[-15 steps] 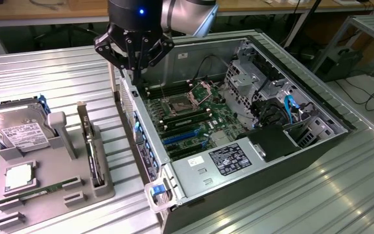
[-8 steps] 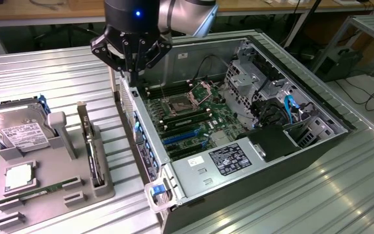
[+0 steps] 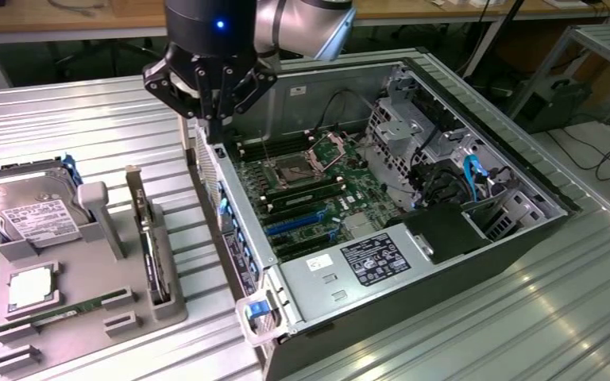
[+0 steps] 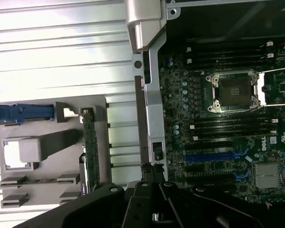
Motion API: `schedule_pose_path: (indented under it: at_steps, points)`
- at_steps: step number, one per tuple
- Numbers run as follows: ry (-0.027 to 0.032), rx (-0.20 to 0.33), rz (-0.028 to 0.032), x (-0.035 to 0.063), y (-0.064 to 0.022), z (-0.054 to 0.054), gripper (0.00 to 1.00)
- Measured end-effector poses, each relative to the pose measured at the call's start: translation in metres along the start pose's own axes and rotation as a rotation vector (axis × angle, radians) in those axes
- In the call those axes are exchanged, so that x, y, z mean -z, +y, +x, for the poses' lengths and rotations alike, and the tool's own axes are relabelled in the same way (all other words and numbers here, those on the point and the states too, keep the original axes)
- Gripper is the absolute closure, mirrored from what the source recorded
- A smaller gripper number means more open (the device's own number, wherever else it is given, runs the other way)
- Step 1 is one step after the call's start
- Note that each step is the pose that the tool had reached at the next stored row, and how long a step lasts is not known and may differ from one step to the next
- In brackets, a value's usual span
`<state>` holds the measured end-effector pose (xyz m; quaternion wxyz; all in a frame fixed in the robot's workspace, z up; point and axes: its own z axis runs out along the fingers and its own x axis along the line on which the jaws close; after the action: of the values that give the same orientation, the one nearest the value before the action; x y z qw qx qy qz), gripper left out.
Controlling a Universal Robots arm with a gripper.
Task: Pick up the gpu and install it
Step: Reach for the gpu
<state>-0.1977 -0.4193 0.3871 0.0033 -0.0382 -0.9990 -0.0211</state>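
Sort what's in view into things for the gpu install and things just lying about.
For the job: gpu, on edge in the grey holder; computer case, open; blue slots on its board; gripper, shut, by the case's edge.
Lying about: hard drive; RAM stick.

Silver hard drive (image 3: 29, 210) propped in grey tray (image 3: 85, 270), green RAM stick (image 3: 67, 309) on same tray, ribbed metal table (image 3: 83, 127)

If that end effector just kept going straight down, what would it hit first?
Probably the metal rim of the open computer case, beside the motherboard. The shut end effector points down right over that rim; depth is unclear, so it might just miss onto the board.
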Motion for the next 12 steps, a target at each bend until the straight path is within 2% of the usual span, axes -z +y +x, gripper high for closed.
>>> schedule_pose_path:
  at_steps: [12]
  points:
    - [0.0016, 0.0, 0.0001, -0.0006, -0.0053, 0.0076, 0.89]
